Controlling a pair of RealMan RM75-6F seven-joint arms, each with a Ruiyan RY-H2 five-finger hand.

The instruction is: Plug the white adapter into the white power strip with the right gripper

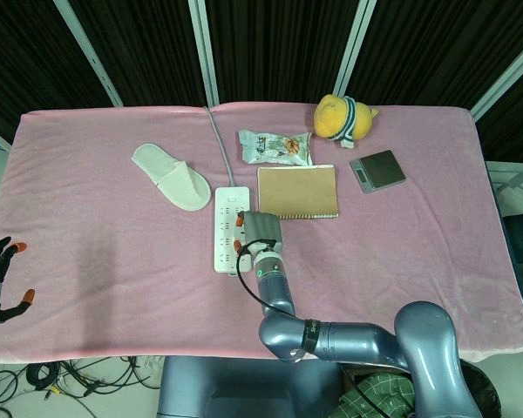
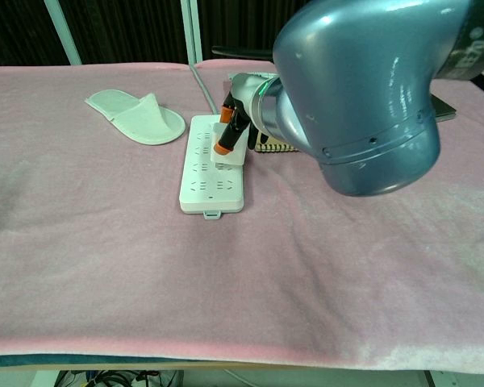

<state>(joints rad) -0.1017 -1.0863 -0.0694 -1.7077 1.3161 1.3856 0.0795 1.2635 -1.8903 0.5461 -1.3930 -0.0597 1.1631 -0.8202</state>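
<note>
We log two cameras. The head view sits high above the near edge and looks steeply down, taking in the whole pink table [image 1: 113, 287] out to the dark curtain behind it. The chest view sits low at the near edge, looks down at a slant onto the cloth, and stands much nearer; the right arm [image 2: 371, 97] fills its upper right. Both views share the white power strip [image 1: 227, 228] [image 2: 210, 181], the slipper [image 1: 171, 176] [image 2: 137, 117] and the notebook's [image 1: 298, 192] edge.
</note>
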